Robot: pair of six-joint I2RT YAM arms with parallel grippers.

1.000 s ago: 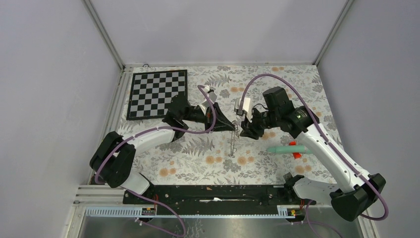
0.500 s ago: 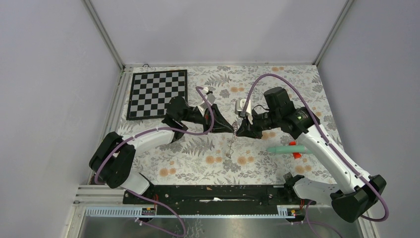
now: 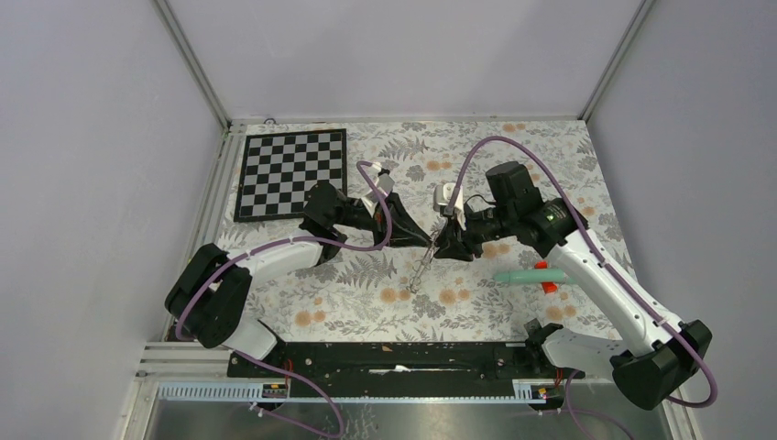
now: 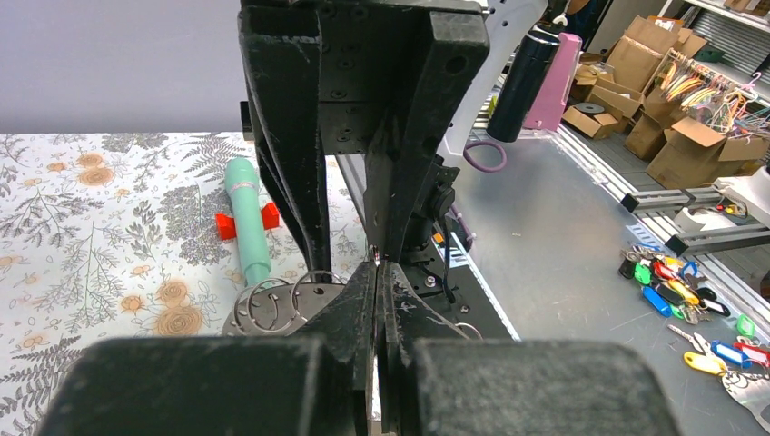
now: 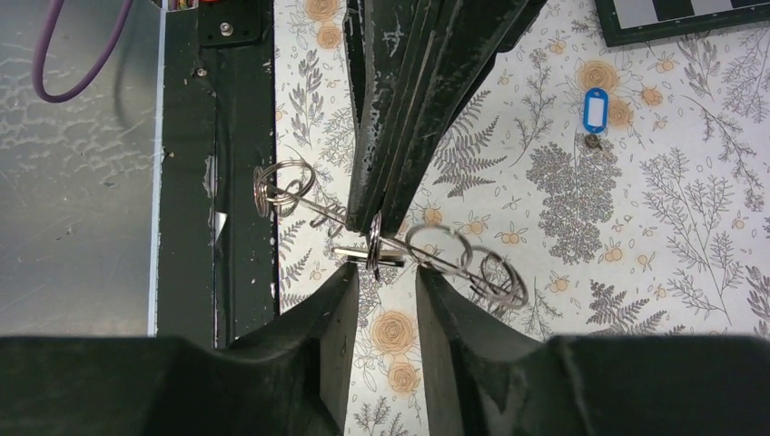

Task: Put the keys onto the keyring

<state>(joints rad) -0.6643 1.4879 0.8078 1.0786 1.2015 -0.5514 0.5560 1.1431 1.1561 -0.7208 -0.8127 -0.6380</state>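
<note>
The keyring [image 3: 420,270] hangs edge-on between the two grippers above the middle of the mat. In the left wrist view it is a grey disc [image 4: 291,304] with small wire rings. My left gripper [image 4: 378,265] is shut on its top edge and is at mid-table in the top view [image 3: 427,242]. My right gripper [image 5: 380,271] is open. Its fingertips sit just short of the wire rings [image 5: 436,250], facing the left gripper [image 5: 399,118]. The blue-tagged key [image 5: 595,109] lies on the mat. The black-tagged key is out of view.
A teal stick with a red piece [image 3: 527,275] lies on the mat under the right arm and also shows in the left wrist view [image 4: 247,218]. The chequered board [image 3: 291,172] lies at the back left. The black base rail [image 3: 394,357] runs along the near edge.
My right gripper has moved slightly left, still close to the left gripper. The hanging keyring has swung, its lower end now pointing down-left.
</note>
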